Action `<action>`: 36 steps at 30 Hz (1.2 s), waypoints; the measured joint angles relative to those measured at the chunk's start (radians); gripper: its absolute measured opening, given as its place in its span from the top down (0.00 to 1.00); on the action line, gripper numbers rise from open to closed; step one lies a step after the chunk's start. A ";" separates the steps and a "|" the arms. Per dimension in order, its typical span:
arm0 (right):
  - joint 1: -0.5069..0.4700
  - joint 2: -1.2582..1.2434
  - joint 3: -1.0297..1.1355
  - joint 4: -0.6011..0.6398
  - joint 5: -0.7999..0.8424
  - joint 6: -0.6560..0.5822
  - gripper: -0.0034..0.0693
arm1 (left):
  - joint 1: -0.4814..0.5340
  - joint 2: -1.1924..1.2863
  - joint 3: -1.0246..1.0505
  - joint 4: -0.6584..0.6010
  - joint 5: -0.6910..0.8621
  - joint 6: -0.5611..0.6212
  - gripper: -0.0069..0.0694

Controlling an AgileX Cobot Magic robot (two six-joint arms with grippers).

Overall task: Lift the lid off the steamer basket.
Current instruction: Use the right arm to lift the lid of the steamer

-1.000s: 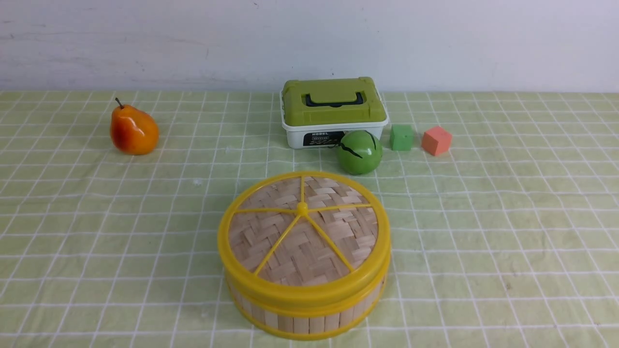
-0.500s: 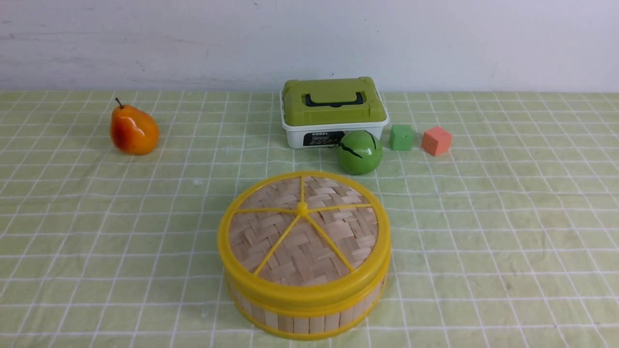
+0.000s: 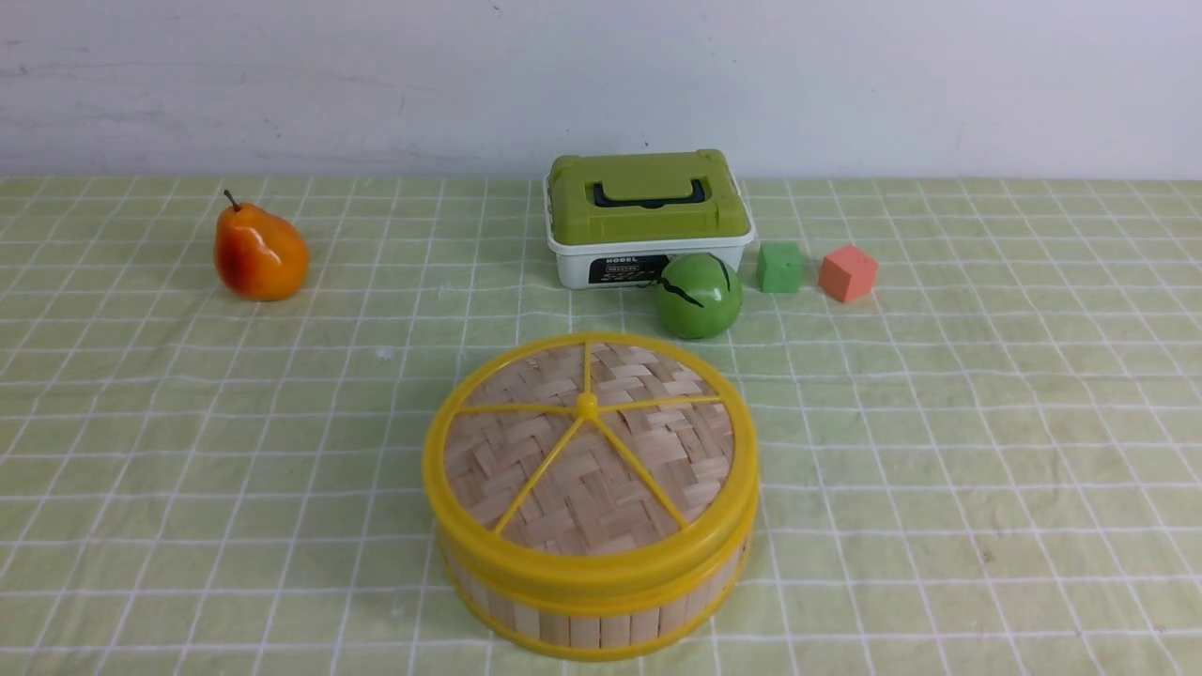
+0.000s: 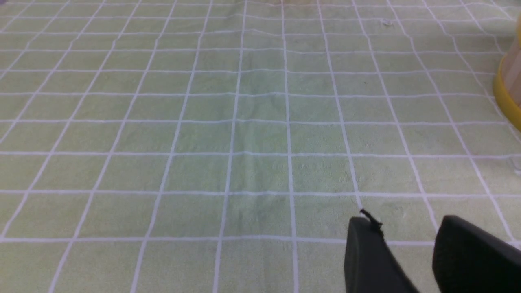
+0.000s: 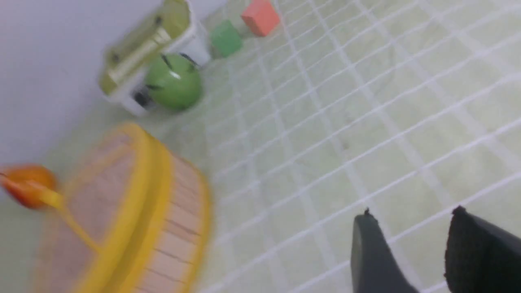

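Observation:
The steamer basket [image 3: 582, 622] stands on the checked cloth near the front middle, with slat walls and yellow rims. The lid [image 3: 587, 451] sits flat on top of it, woven tan with yellow spokes and a small centre knob. Neither arm shows in the front view. My left gripper [image 4: 405, 224] is open over bare cloth, with only the steamer basket's edge [image 4: 508, 89] at the side of its view. My right gripper [image 5: 413, 215] is open too, empty, apart from the blurred steamer basket [image 5: 175, 228] and lid [image 5: 101, 191].
Behind the basket stand a white box with a green handled lid [image 3: 648, 216], a green ball-like fruit [image 3: 698, 294], a green cube [image 3: 780, 267] and an orange-red cube [image 3: 847, 272]. A pear [image 3: 260, 253] sits at the far left. A wall closes the back.

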 joint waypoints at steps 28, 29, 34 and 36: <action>0.005 0.605 -0.810 -0.165 0.501 -0.733 0.98 | 0.000 0.000 0.000 0.003 0.000 0.000 0.60; 0.021 0.677 -0.893 -0.164 0.574 -0.761 0.98 | 0.000 0.000 0.000 0.003 0.000 0.000 0.60; 0.143 0.912 -1.137 -0.170 0.753 -0.810 0.97 | 0.000 0.000 0.000 0.003 0.000 0.000 0.60; 0.226 1.011 -1.215 -0.200 0.800 -0.827 0.97 | 0.000 0.000 0.000 0.003 0.000 0.000 0.60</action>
